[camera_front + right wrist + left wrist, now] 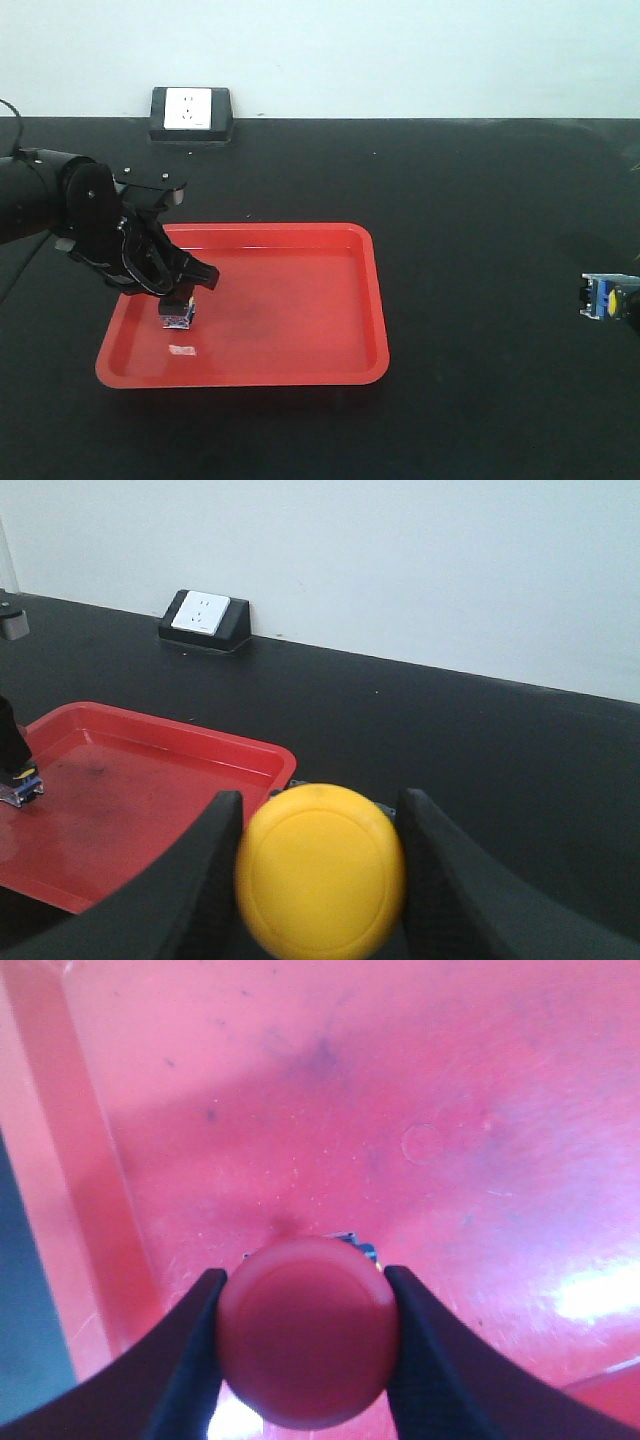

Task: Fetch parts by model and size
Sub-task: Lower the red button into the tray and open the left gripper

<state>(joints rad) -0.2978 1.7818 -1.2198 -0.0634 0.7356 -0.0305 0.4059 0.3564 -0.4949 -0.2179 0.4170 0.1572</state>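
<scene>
Pinching red switch (308, 1332) in left gripper (303, 1278) inside tray (300, 300), clamping yellow switch (320, 870) in right gripper (320, 802) well aside, neither released yet.

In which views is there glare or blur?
Left wrist view: white glare on the red plastic tray, and the red mushroom-cap switch is soft-edged. Right wrist view: the yellow round-cap switch is blurred. Front view: sharp, evenly lit but for a small white reflection on the tray.

- Red cap (308, 1332) hides most of its switch base.
- Blurred yellow cap (320, 872) hides its base likewise.
- White patch (183, 349) on tray (240, 379): just a reflection.
</scene>
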